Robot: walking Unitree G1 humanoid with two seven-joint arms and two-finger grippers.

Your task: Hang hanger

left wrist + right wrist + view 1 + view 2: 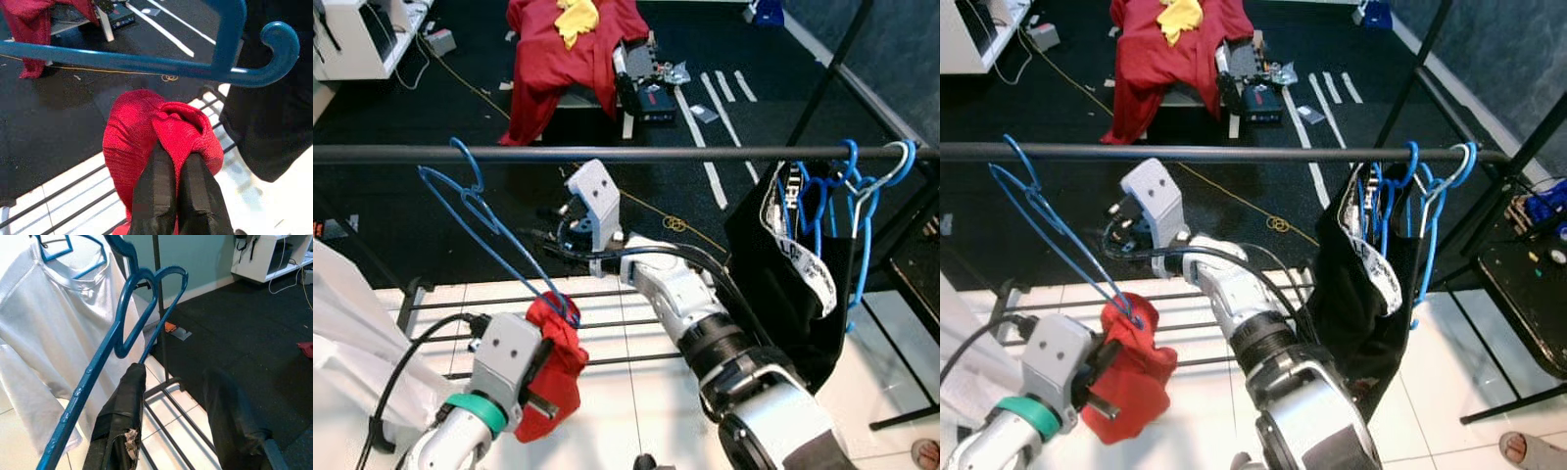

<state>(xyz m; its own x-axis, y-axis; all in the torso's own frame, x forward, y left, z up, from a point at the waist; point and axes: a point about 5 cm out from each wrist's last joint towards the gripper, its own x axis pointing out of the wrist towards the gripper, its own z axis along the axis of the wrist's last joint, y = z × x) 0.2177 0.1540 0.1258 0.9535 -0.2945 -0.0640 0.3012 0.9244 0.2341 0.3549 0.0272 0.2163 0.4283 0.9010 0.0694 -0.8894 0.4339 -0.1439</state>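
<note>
Under the rail: a blue hanger, not hung yet.

Just below the dark rail (636,153), the blue hanger (484,220) tilts with its hook beside the bar. A red cloth (558,367) bunches at its low end, pinched by the left claw (178,166), fingers pressed together. The right claw (173,396) is spread, one finger touching the hanger's thin bar. It looks light, stiff and slippery, so holding near the hook seems best. Other hangers (847,191) and a black garment (773,284) hang well apart.
</note>
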